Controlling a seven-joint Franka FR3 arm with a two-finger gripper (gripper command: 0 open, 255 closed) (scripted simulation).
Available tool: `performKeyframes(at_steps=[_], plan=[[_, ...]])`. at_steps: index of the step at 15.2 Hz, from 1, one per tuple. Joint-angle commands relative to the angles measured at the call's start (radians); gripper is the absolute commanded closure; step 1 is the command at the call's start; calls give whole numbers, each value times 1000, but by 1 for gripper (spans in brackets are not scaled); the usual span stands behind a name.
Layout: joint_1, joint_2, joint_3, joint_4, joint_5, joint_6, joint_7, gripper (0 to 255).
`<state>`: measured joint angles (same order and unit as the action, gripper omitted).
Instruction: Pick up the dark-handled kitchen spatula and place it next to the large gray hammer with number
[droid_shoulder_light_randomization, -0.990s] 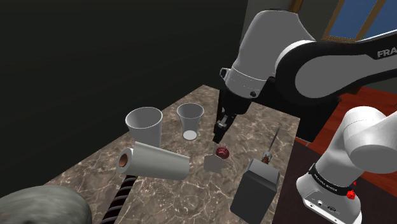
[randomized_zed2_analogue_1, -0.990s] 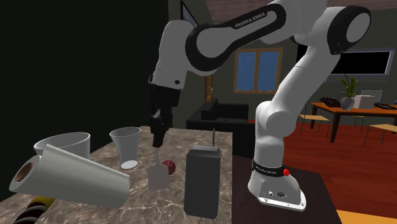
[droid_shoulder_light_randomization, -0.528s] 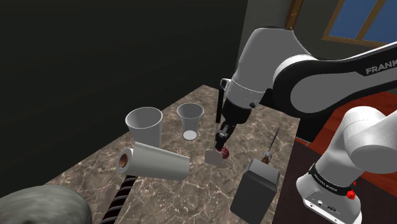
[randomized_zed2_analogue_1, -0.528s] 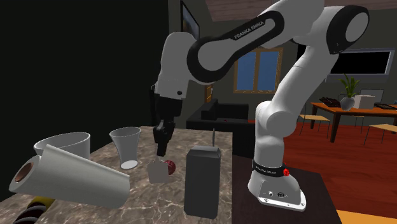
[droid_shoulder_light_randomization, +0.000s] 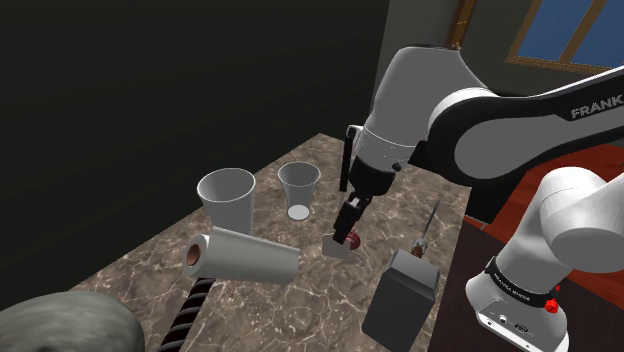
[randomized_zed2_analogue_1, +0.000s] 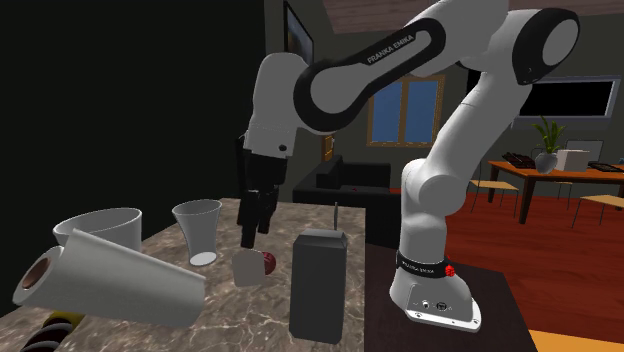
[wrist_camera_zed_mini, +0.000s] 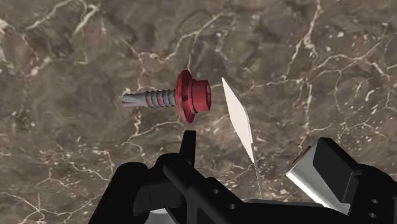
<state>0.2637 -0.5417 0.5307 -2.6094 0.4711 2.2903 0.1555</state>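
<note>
The end effector (droid_shoulder_light_randomization: 349, 219) is open around the spatula (wrist_camera_zed_mini: 238, 118), its dark handle upright beside the gripper. The pale blade, seen edge-on, stands just beside the red-headed screw (wrist_camera_zed_mini: 191, 95) on the marble surface (wrist_camera_zed_mini: 76, 51).

Your arm (droid_shoulder_light_randomization: 500, 105) rises from the lower right of the shoulder view and arches over to frame centre, wrist bent down. Your gripper (droid_shoulder_light_randomization: 350, 216) points down, slightly tilted, fingers wide open around the spatula's shaft.
</note>
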Motion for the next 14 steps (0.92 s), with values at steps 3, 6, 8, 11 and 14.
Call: performKeyframes(at_steps=[3,6,8,11,14], plan=[[1,-25,-12,16,-6,-42,4,0],[1,-88,-53,62,-25,-153,6,0],[1,-88,-53,62,-25,-153,6,0],[1,-88,-53,62,-26,-153,7,0],[1,-88,-53,62,-26,-153,7,0]])
